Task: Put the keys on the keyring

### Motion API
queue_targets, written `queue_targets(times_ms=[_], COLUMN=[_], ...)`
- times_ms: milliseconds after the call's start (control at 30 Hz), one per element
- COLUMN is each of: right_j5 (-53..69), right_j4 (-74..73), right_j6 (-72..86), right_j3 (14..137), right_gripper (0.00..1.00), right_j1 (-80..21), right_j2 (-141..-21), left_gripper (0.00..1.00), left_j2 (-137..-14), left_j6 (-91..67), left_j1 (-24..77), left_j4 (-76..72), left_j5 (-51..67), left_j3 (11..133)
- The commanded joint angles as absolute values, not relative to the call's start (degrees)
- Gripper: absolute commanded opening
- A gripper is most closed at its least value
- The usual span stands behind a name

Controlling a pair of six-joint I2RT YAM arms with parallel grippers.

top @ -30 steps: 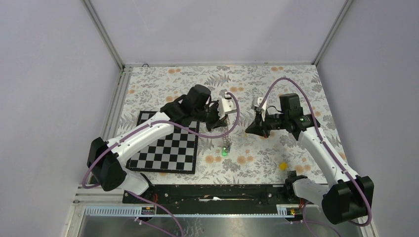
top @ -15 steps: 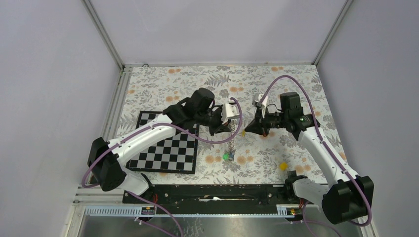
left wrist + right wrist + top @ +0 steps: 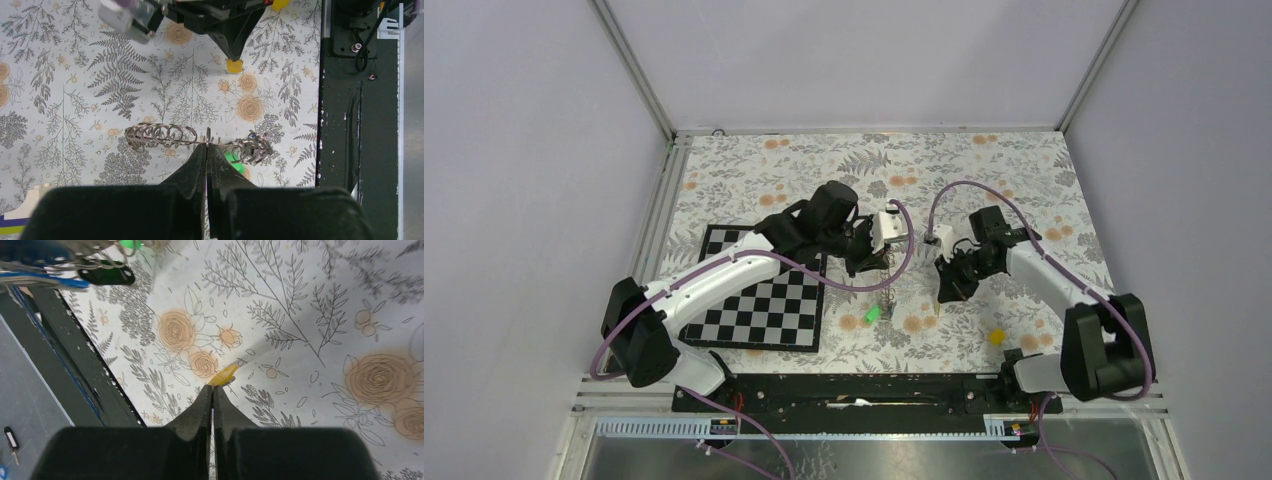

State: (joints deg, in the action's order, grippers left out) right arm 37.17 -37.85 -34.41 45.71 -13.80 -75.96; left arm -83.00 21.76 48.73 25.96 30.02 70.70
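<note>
My left gripper [image 3: 207, 146] is shut on the keyring [image 3: 165, 136], a thin metal loop with small rings strung along it, held above the floral mat. A green key [image 3: 235, 163] hangs on it behind the fingers; in the top view the keyring [image 3: 886, 290] dangles with the green key [image 3: 873, 314] at its low end. My right gripper [image 3: 212, 388] is shut on an orange-yellow key [image 3: 223, 375], pointing down at the mat. In the top view my right gripper [image 3: 941, 295] stands right of the keyring, apart from it. A black key [image 3: 107, 276] shows near the ring.
A checkerboard [image 3: 764, 300] lies on the mat to the left under the left arm. Another yellow key [image 3: 997, 337] lies on the mat near the right arm's base. The black base rail [image 3: 854, 388] runs along the near edge.
My right arm has swung in and tipped its gripper downward, carrying the yellow key nearer the front. The left gripper moved slightly toward the front, and the green key swung a little left.
</note>
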Motion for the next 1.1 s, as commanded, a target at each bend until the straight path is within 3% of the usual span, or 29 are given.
queue_targets(times_ms=[0, 267, 600, 900, 1067], right_j5=[33.99, 33.17, 29.93, 34.05, 38.02], right_j4=[-40.13, -40.46, -40.34, -40.92, -42.22], right_j6=[-36.74, -34.42, -36.27, -37.86, -46.33], right_j3=[47.72, 54.9, 56.34, 55.42, 54.64], right_gripper=[0.01, 0.11, 0.38, 0.44, 0.49], right_j1=[-13.04, -6.42, -3.69, -3.08, -3.16], right_j2=[-82.55, -94.99, -96.65, -91.47, -88.9], left_gripper=[0.0, 0.0, 0.0, 0.0, 0.0], left_j2=[-81.12, -81.04, -81.83, -81.92, -81.84], left_j6=[21.1, 21.18, 21.36, 22.05, 23.79], left_j1=[48.75, 48.75, 48.77, 48.78, 48.78], left_j4=[21.86, 21.88, 22.22, 22.84, 23.66], left_j5=[29.89, 29.52, 29.4, 28.87, 28.12], left_j3=[71.54, 71.44, 72.06, 72.42, 72.68])
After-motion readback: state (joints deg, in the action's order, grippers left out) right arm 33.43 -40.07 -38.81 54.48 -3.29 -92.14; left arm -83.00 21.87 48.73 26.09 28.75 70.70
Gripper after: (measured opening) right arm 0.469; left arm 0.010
